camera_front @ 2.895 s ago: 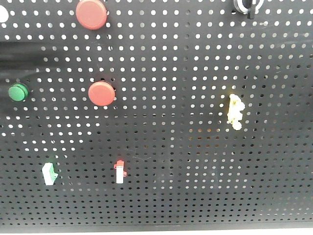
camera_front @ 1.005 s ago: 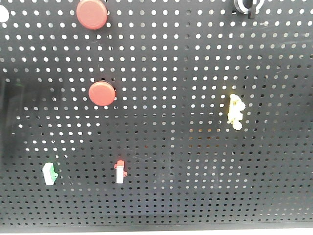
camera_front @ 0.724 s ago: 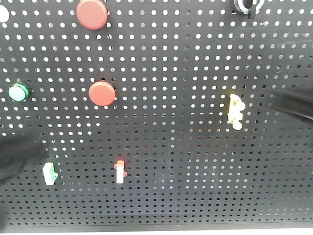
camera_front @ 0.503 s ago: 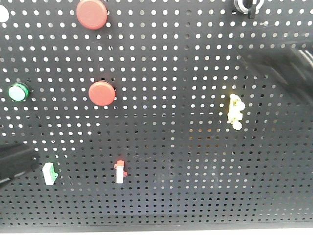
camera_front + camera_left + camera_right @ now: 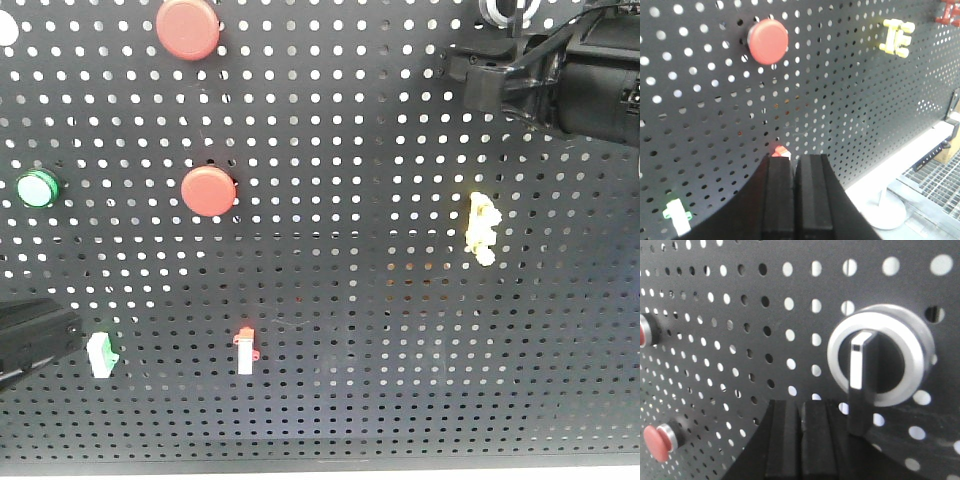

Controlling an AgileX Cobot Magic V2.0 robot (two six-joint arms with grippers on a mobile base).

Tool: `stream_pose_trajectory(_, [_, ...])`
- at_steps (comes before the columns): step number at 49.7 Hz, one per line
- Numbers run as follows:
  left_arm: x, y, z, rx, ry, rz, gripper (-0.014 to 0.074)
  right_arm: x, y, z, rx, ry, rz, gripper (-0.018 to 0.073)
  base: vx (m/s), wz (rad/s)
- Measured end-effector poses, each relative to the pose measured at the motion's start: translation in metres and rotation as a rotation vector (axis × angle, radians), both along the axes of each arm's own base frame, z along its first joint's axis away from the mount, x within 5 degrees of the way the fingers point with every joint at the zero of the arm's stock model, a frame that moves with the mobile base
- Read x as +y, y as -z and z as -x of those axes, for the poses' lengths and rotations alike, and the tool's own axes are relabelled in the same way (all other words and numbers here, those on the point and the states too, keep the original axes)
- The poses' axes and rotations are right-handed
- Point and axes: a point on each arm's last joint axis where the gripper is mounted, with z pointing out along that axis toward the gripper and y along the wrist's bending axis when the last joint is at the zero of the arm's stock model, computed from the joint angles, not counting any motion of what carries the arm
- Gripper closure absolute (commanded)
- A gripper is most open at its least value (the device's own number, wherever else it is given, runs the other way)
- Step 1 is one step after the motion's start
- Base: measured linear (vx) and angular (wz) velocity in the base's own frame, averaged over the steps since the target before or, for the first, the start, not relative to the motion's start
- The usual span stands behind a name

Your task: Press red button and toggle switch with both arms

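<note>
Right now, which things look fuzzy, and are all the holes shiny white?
Right wrist view: the red buttons at the left edge are fuzzy; the silver knob up close is clearer. Left wrist view: the left gripper and the red button look sharp. Front view: no, the pegboard has upper holes that glow white, while the lower ones look dark.

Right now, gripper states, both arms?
Left gripper: closed, fingers pressed together, holding nothing.
Right gripper: closed, fingers pressed together, holding nothing.
</note>
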Motion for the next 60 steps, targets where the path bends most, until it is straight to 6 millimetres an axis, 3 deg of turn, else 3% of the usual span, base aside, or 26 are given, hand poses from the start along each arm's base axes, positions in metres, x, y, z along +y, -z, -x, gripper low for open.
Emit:
stream_pose_trajectory(42, [-0.0007,0.0031,0.0012,0.028,0.014,-0.019,0.0595,0.0015,-0.0074,0.0021,0.011,-0.030,-0.141,0.0562,0.00,0.00])
stream_pose_trajectory(60, [-0.0010,0.0045,0.0018,0.042,0.020,-0.028,0.0595,-0.0021,-0.0095,0.0052,-0.051,0.019,-0.036,0.0562,0.00,0.00])
